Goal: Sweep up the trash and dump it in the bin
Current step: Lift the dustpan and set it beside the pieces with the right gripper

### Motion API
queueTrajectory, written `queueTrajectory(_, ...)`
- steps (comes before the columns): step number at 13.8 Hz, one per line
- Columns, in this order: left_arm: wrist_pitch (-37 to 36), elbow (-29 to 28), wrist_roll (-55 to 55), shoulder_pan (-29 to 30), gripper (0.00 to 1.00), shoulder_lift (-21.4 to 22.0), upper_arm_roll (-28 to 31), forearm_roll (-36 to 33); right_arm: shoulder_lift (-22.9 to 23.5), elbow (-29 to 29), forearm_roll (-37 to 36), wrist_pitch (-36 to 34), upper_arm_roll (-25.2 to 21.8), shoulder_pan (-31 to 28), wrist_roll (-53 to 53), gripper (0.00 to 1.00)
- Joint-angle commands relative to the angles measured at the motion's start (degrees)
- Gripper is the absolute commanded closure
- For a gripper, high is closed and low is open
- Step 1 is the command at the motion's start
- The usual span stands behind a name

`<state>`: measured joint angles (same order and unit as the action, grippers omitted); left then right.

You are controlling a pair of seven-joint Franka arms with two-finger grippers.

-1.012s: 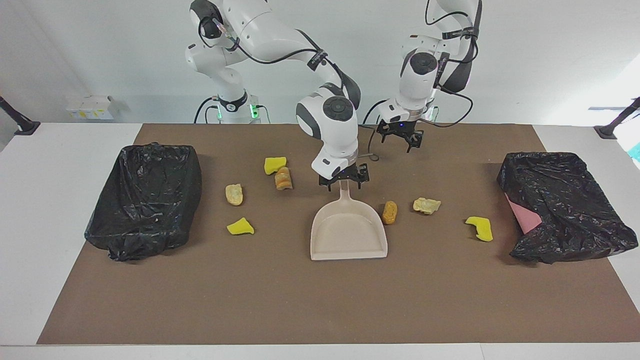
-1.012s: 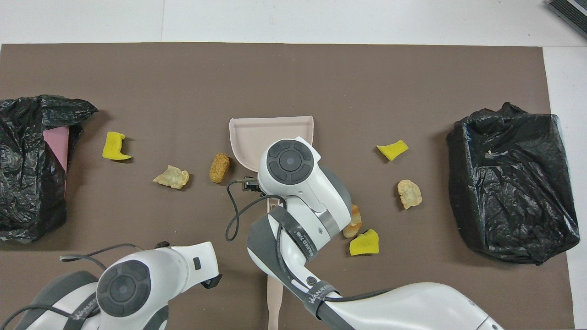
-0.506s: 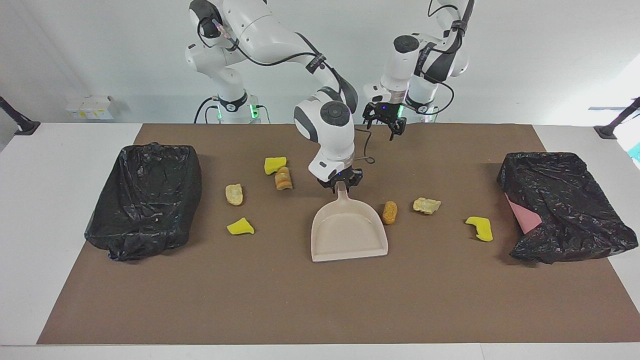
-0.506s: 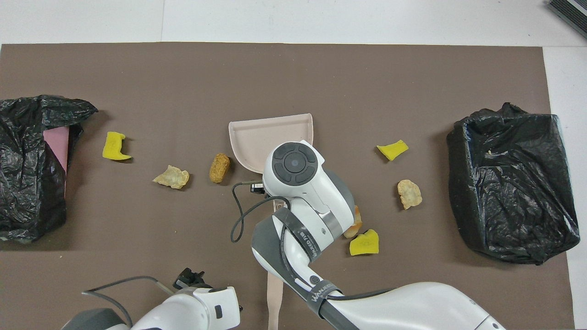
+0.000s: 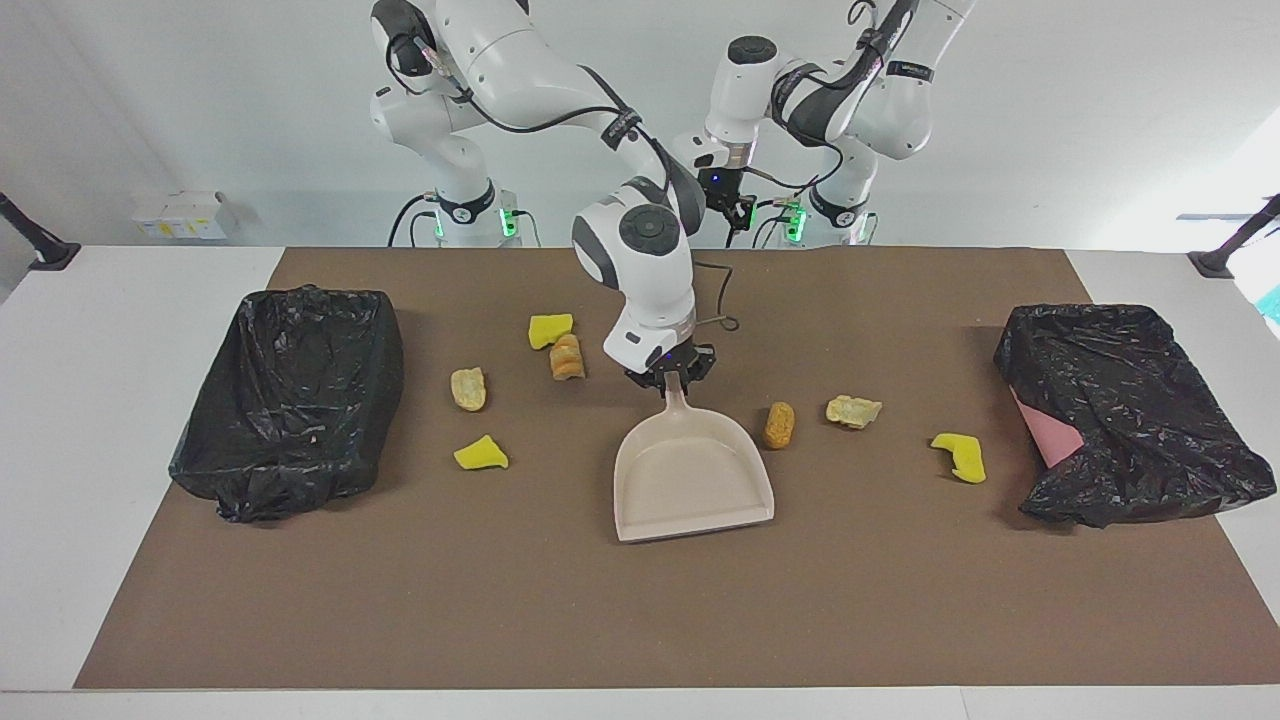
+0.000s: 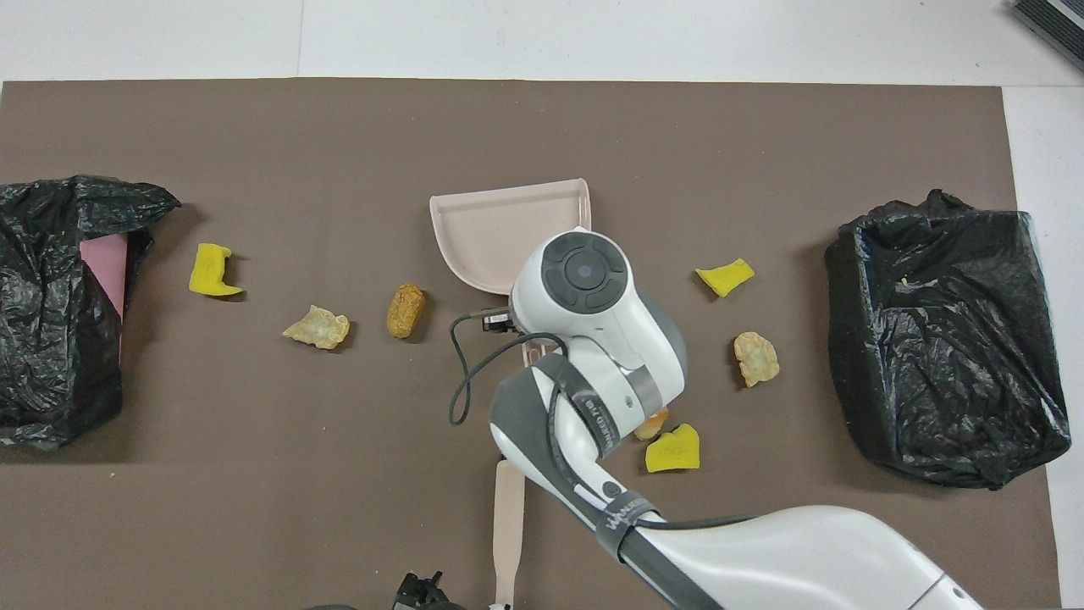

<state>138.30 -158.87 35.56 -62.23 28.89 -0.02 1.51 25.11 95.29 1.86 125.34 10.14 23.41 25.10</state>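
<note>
My right gripper (image 5: 669, 374) is shut on the handle of the beige dustpan (image 5: 690, 482), whose open mouth faces away from the robots; in the overhead view the wrist hides the grip on the dustpan (image 6: 500, 227). Trash lies on the brown mat (image 5: 640, 620) to both sides. A brown lump (image 5: 779, 424), a tan scrap (image 5: 853, 410) and a yellow chunk (image 5: 960, 456) lie toward the left arm's end. Several more, such as a yellow piece (image 5: 481, 454), lie toward the right arm's end. My left gripper (image 5: 735, 205) is moving, open, raised by its base.
A bin lined with a black bag (image 5: 290, 400) stands at the right arm's end. A second black-bagged bin (image 5: 1130, 410) with pink showing stands at the left arm's end. A long beige brush handle (image 6: 508, 525) lies on the mat near the robots' edge.
The right gripper has shut on the dustpan's handle, and the pan has shifted and turned slightly. The left arm has pulled back toward its base.
</note>
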Motion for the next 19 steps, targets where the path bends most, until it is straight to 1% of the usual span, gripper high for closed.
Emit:
queueTrajectory(1, 4.17, 2.76, 6.87, -4.29, 0.0, -7.77, 0.99, 0.16, -1.81, -1.6, 1.13, -4.74, 0.49, -5.47, -14.93, 1.0)
queueTrajectory(2, 4.17, 4.52, 8.19, -5.0, 0.0, -9.89, 0.99, 0.16, -1.99, -1.6, 1.22, -5.63, 0.49, -5.83, -19.17, 1.0)
queueTrajectory(3, 4.08, 4.79, 8.47, -5.27, 0.0, -10.52, 0.99, 0.16, -2.08, -1.52, 0.78, -6.77, 0.49, -6.0, -22.52, 1.0)
queueTrajectory(6, 1.63, 4.8, 8.56, -5.27, 0.0, -10.26, 0.99, 0.16, -2.34, -1.43, 0.43, -11.25, 0.32, -7.15, -38.23, 1.0)
queueTrajectory(7, -0.21, 4.88, 9.34, -5.36, 0.07, -10.0, 0.82, 0.16, -2.86, -1.34, 0.17, -13.61, 0.32, -7.5, -41.85, 1.0)
queueTrajectory(8, -1.01, 4.88, 10.92, -5.36, 0.29, -9.82, 0.29, 0.16, -2.96, -1.34, -0.62, -15.72, 0.32, -7.85, -45.02, 1.0)
queueTrajectory(10, -1.37, 4.88, 15.74, -6.14, 1.0, -9.56, -0.15, 0.16, -3.04, -1.25, -4.47, -16.53, 0.32, -8.55, -53.62, 1.0)
queueTrajectory(12, -1.89, 5.84, 20.5, -7.29, 1.0, -9.64, -0.07, 0.16, -2.78, -1.25, -6.5, -16.54, 0.32, -9.6, -61.79, 1.0)
queueTrajectory(13, -2.94, 6.46, 20.77, -7.29, 1.0, -9.73, 0.11, 0.16, -2.52, -1.25, -7.91, -16.36, 0.32, -9.7, -65.49, 1.0)
queueTrajectory(14, -4.52, 7.42, 20.86, -6.68, 1.0, -9.56, 0.37, 0.25, -2.17, -1.25, -9.4, -16.19, 0.32, -9.78, -68.14, 1.0)
queueTrajectory(15, -8.36, 9.43, 20.78, -6.15, 1.0, -9.47, 0.72, 0.25, -1.91, -1.25, -10.72, -15.92, 0.4, -9.79, -70.69, 1.0)
queueTrajectory(16, -12.4, 11.63, 21.12, -4.84, 1.0, -9.55, 0.9, 0.25, -1.73, -1.25, -10.99, -15.75, 0.32, -9.7, -72.37, 1.0)
queueTrajectory(17, -15.14, 12.87, 21.39, -2.31, 1.0, -9.56, 0.9, 0.25, -1.73, -1.25, -11.26, -15.74, 0.4, -9.7, -73.78, 1.0)
queueTrajectory(19, -19.1, 14.98, 21.65, 2.01, 1.0, -9.47, 0.9, 0.33, -1.55, -1.25, -11.35, -15.4, 0.4, -9.35, -75.54, 1.0)
